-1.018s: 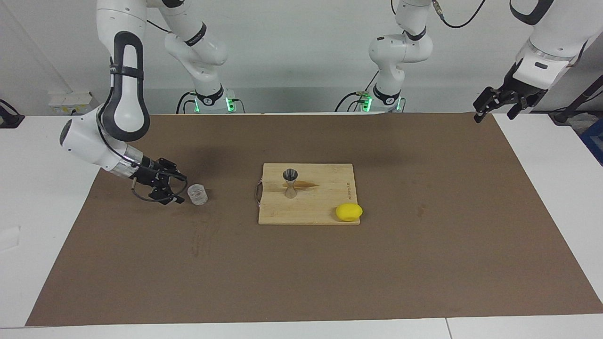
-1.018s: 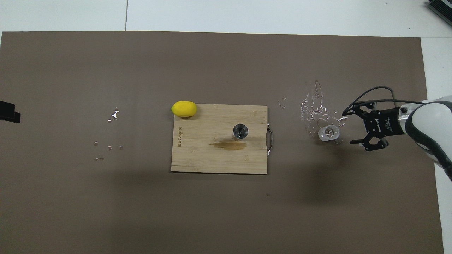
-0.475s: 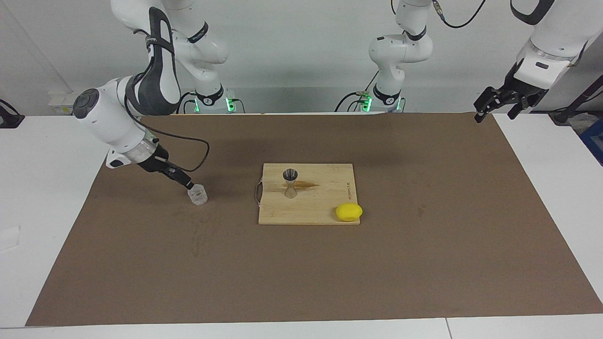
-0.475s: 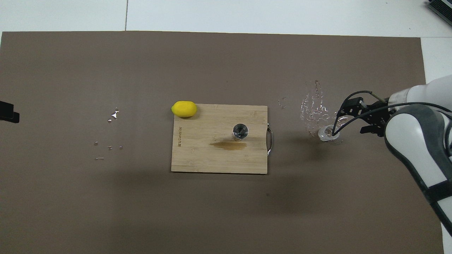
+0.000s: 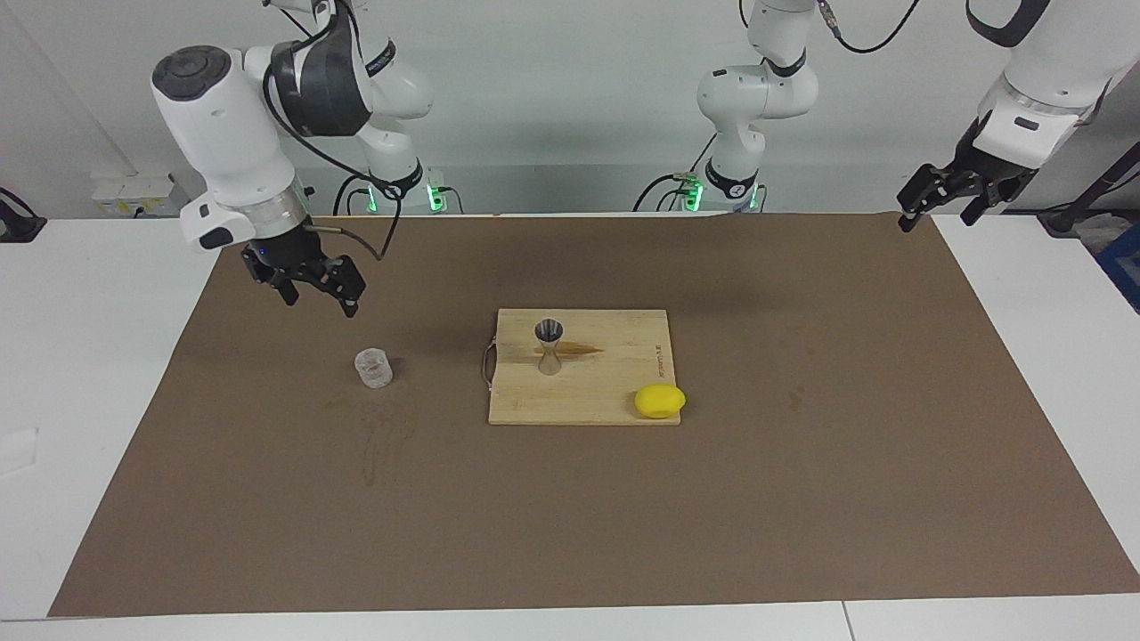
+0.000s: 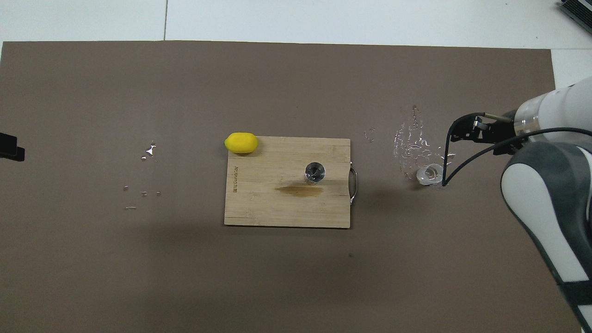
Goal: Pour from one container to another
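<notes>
Tumbler (image 5: 373, 369) of clear glass stands upright on the brown surface (image 5: 802, 499), toward the right arm's end, beside the cutting board (image 5: 614, 392). Metal jigger (image 5: 549, 345) stands upright on the board; a lemon (image 5: 660, 401) rests at the board's corner farther from the robots. Right gripper (image 5: 313, 287) hangs above the surface near the tumbler, fingers apart, holding nothing. Left gripper (image 5: 937, 198) waits raised at the left arm's end, fingers apart

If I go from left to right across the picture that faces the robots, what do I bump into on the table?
Glass tumbler → jigger standing on the cutting board → lemon at the board's corner.
</notes>
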`<state>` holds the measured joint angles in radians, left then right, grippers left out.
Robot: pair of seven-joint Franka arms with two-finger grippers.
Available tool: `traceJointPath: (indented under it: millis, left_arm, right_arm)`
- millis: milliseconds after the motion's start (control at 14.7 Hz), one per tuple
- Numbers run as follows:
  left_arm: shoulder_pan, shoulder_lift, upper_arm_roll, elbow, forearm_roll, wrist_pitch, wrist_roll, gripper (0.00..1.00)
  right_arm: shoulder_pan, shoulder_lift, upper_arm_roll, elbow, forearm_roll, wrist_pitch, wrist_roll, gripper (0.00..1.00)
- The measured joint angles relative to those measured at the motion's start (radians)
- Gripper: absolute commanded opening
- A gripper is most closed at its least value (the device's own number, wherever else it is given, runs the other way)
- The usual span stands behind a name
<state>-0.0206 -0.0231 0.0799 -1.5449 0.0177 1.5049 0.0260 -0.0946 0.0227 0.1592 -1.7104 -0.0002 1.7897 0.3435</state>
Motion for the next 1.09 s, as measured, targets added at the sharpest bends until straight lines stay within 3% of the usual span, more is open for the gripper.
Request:
traceJointPath:
  millis: [407,1086]
  left_arm:
    - [0.000,0.000,-0.001,0.000,0.000,0.000,0.000,1.00]
    - [-0.006,0.000,-0.007,-0.005,0.000,0.000,-0.008,1.00]
  right_arm:
    - [0.014,0.001,0.005,0.157,-0.041,-0.208,-0.060,1.00]
    - [0.036,0.001,0.016,0.145,-0.044,-0.263,-0.077,1.00]
